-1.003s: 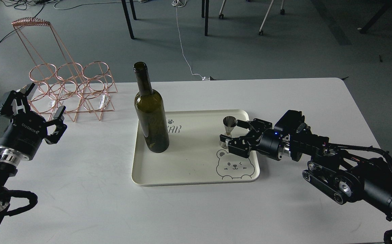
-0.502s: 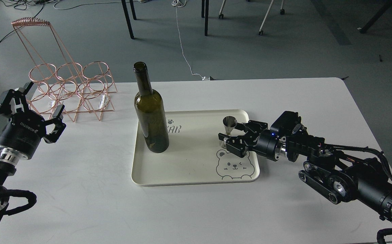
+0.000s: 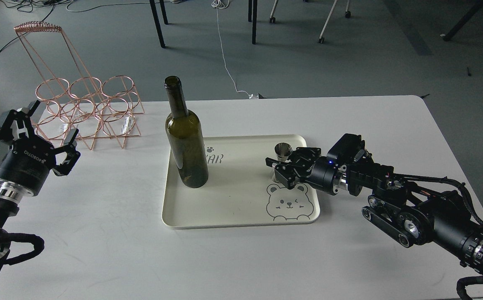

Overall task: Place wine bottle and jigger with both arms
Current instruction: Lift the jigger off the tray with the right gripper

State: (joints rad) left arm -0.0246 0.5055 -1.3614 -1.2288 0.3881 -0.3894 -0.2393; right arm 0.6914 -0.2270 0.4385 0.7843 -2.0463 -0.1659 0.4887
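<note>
Right now the upright jigger (image 3: 283, 157) stands between the right hand's (image 3: 281, 168) closing fingers; the left hand (image 3: 37, 129) waits open, far from the bottle (image 3: 185, 141).

The light is dim and bluish, the shadows on the white table (image 3: 233, 258) are soft, and everything looks sharp.

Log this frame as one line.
right gripper: jaws closing around jigger on tray | left gripper: open, idle | wine bottle: upright on tray
</note>
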